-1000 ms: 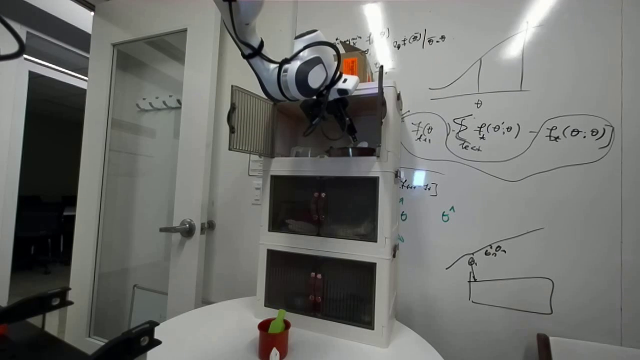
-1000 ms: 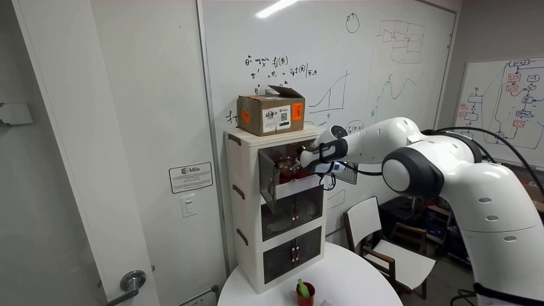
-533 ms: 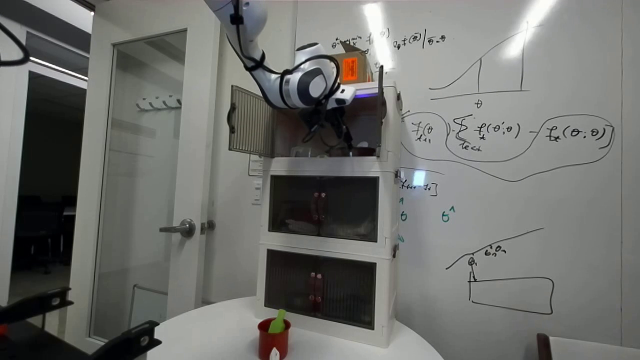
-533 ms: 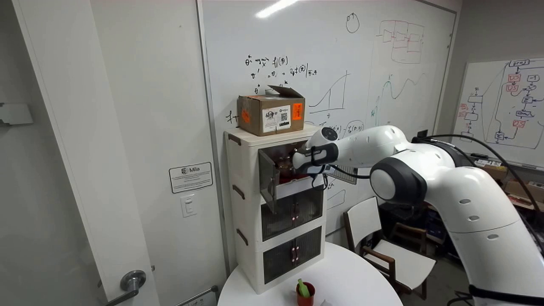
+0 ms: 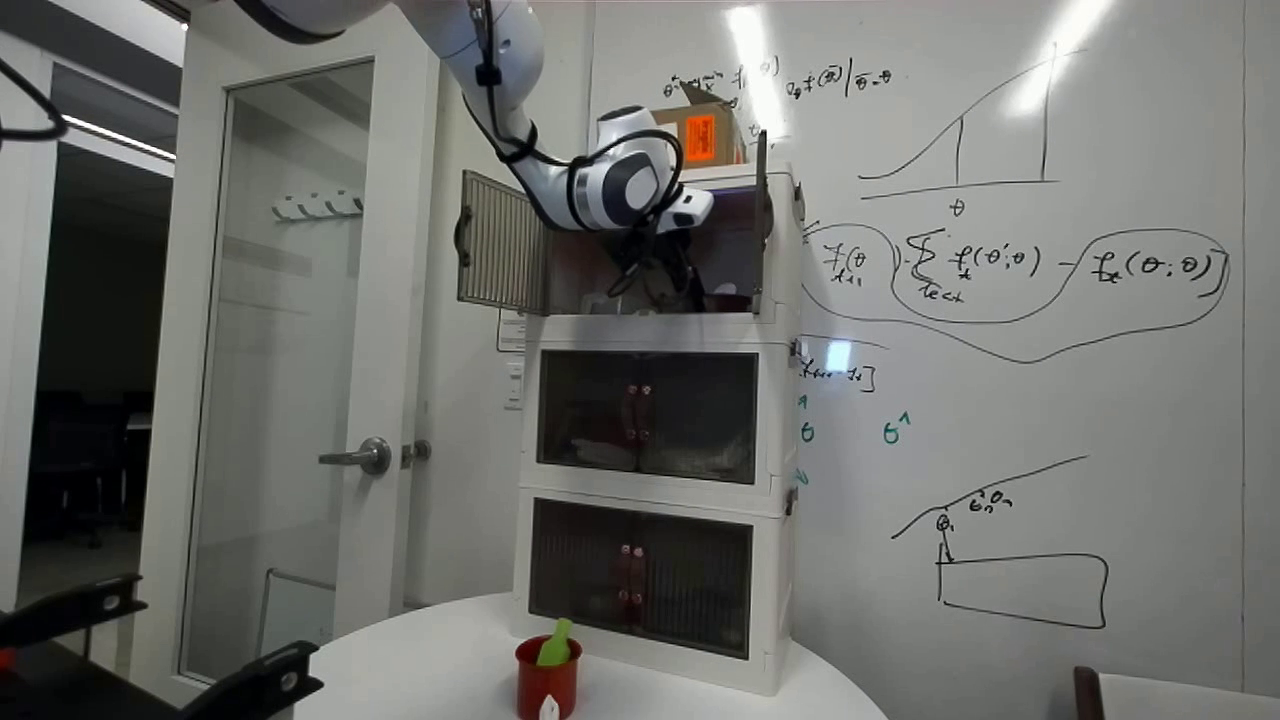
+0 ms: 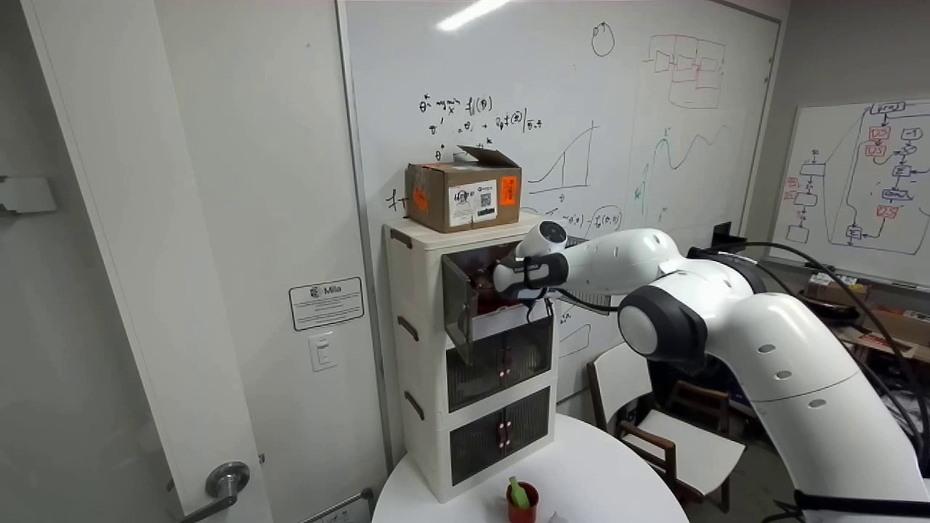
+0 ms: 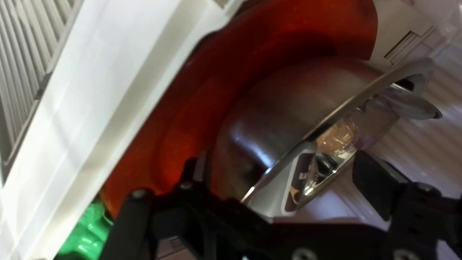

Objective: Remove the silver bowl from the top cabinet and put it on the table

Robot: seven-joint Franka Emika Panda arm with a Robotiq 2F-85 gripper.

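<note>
The silver bowl (image 7: 278,104) shows large in the wrist view, with a shiny rim and a few small items inside. It sits over a red-orange dish (image 7: 288,21) in the top cabinet (image 6: 413,283). My gripper (image 7: 283,177) is open inside this cabinet. One finger (image 7: 195,169) is by the bowl's outer wall above the red dish; the other finger (image 7: 375,184) is on the far side of the near rim. Whether they touch the bowl I cannot tell. The wrist mostly hides the bowl in both exterior views. The round white table (image 5: 430,640) is below.
The top cabinet's grey doors stand open, a ribbed door (image 5: 505,245) and a door seen edge-on (image 5: 760,220). A cardboard box (image 6: 465,196) is on top of the stack. A red cup (image 5: 547,685) with a green object stands on the table. A green item (image 7: 86,231) lies near the cabinet lip.
The arm has moved lower and farther into the top cabinet. The gripper has come down to the bowl, which is now more hidden in the exterior views.
</note>
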